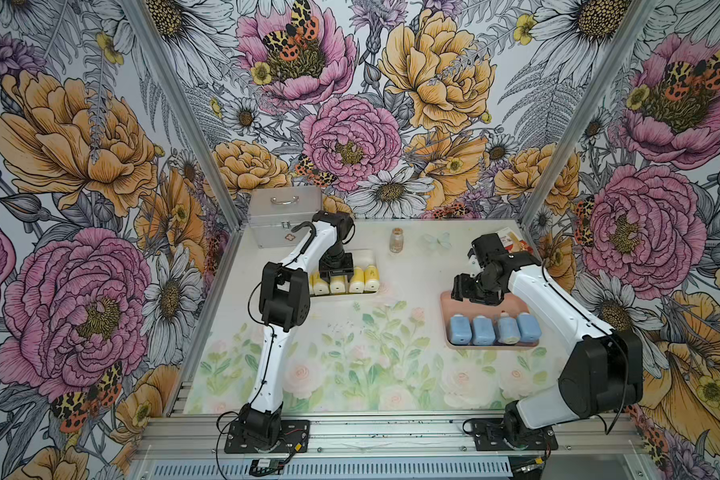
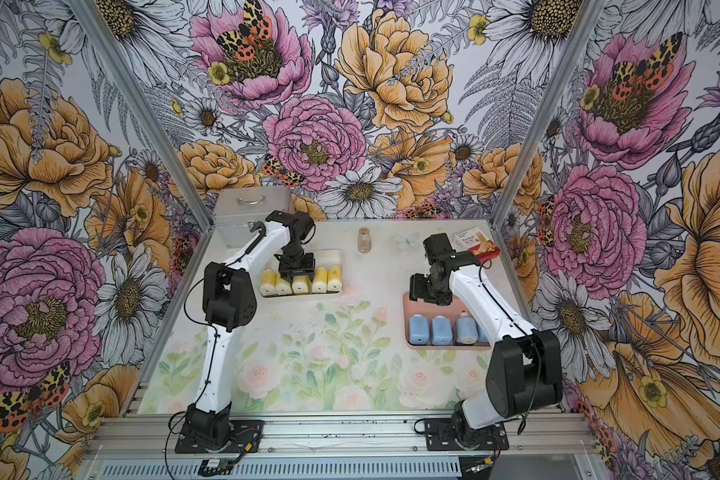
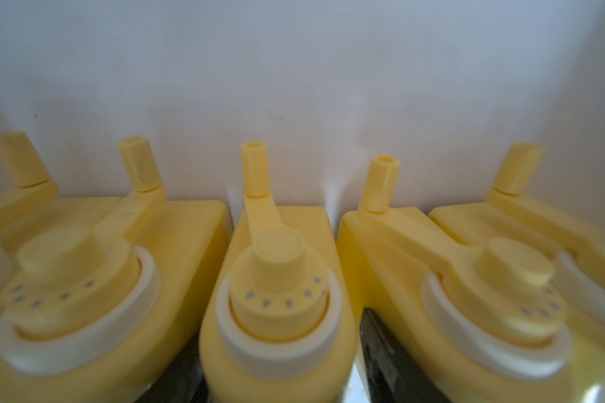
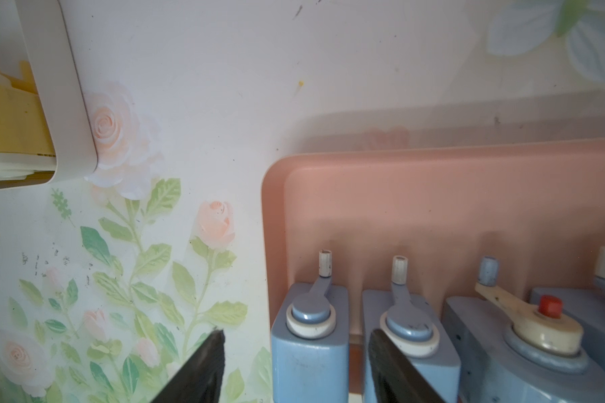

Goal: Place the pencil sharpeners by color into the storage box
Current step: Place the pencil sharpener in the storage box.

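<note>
Several yellow pencil sharpeners (image 2: 319,280) stand in a row in the cream storage box (image 1: 368,255). My left gripper (image 1: 336,274) reaches down into that box. In the left wrist view its dark fingers (image 3: 378,342) press close on both sides of the middle yellow sharpener (image 3: 276,286), which stands in line with the others. Several light blue sharpeners (image 1: 483,330) stand in the pink box (image 1: 444,316). My right gripper (image 1: 460,293) hovers open above that box's far left corner. In the right wrist view its fingers (image 4: 210,359) stand wide of the end blue sharpener (image 4: 308,345).
A silver metal case (image 1: 285,216) with a handle stands at the back left. A small brown glass vial (image 1: 396,240) stands at the back centre. A red-and-white carton (image 2: 474,245) lies at the back right, behind the right arm.
</note>
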